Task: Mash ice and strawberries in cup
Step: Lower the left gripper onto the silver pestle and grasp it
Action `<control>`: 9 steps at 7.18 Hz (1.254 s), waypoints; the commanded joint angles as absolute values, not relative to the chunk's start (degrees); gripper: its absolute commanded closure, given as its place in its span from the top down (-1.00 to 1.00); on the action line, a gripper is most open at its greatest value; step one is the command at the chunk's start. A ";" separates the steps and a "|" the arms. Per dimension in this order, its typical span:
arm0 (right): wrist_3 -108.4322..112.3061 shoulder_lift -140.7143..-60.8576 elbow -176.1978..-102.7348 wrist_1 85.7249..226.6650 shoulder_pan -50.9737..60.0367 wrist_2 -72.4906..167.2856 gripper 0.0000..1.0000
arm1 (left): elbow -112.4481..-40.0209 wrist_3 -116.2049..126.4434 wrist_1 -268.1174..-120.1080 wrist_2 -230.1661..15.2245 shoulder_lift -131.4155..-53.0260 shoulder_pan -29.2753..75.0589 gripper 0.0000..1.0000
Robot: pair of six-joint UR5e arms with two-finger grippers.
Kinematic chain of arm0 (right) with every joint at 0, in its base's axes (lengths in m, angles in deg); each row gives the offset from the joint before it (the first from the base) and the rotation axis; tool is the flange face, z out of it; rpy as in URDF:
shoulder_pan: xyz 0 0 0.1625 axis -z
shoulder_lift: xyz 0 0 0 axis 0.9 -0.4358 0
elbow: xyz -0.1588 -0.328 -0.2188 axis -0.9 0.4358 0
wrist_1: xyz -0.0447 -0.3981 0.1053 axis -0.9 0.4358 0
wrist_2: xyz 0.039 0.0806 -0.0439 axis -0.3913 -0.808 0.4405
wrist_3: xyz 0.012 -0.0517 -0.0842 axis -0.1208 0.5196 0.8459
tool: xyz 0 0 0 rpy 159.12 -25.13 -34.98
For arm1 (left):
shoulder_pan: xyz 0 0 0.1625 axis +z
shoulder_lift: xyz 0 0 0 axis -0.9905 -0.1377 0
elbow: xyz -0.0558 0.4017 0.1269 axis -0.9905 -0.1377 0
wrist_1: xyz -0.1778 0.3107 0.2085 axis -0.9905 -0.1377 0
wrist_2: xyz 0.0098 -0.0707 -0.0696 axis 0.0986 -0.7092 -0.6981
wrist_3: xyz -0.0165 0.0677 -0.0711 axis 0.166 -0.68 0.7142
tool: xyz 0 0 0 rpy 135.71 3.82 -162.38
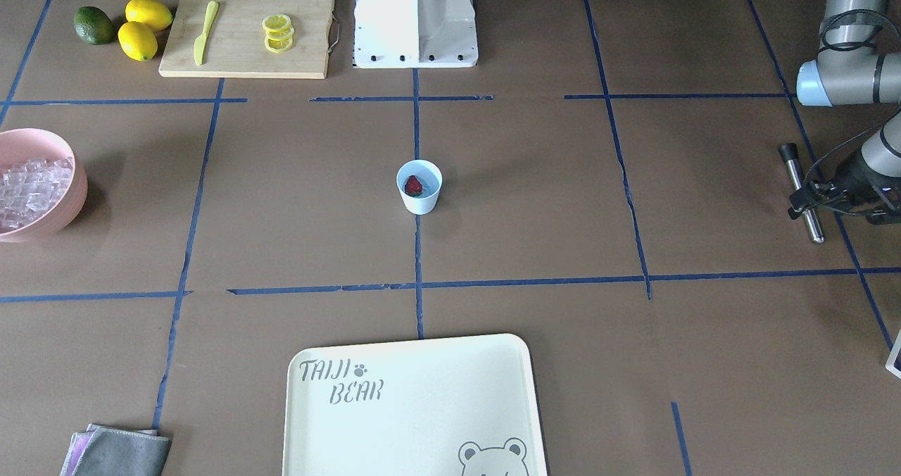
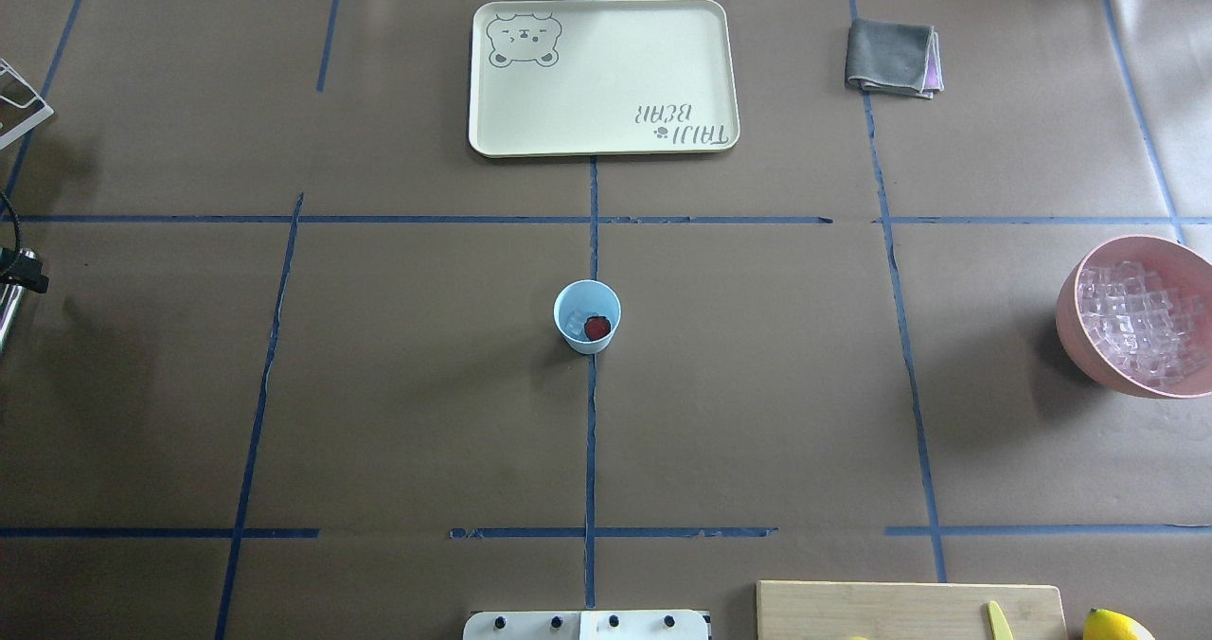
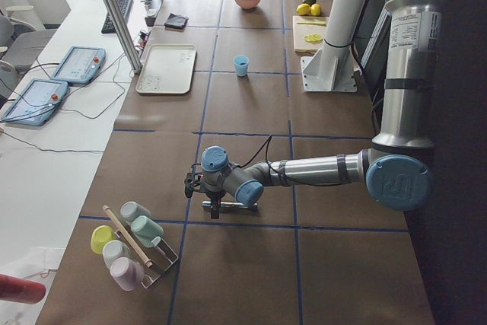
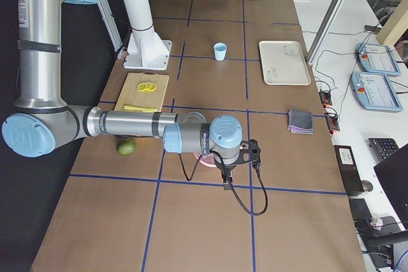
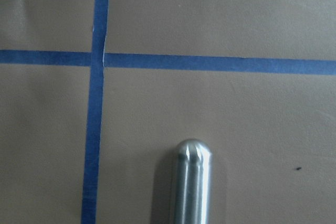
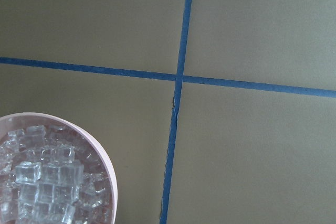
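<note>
Strawberry [image 1: 413, 186], ice [image 2: 575, 321] in cup [image 1: 421, 203], table [image 2: 757, 384] centre; tray [image 2: 606, 81] beyond.

"TAIJI BEAR" is printed in grey on the tray [image 1: 422, 420], a paw mark set after the first word. A label [image 3: 408, 32] on the left arm [image 3: 327, 167] is too small to be read
</note>
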State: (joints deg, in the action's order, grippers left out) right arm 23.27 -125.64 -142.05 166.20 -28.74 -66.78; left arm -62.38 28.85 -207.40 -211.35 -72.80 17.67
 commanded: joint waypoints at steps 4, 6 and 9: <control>23.27 -125.55 -142.27 166.11 -28.65 -66.78 0.99 | -61.56 28.80 -207.38 -211.36 -72.98 17.84 1.00; 23.27 -125.55 -142.27 166.11 -28.74 -66.78 0.99 | -61.38 28.80 -207.38 -211.36 -73.07 17.84 1.00; 23.27 -125.55 -142.36 166.20 -28.74 -66.78 0.99 | -61.47 28.88 -207.38 -211.36 -73.50 17.84 -0.47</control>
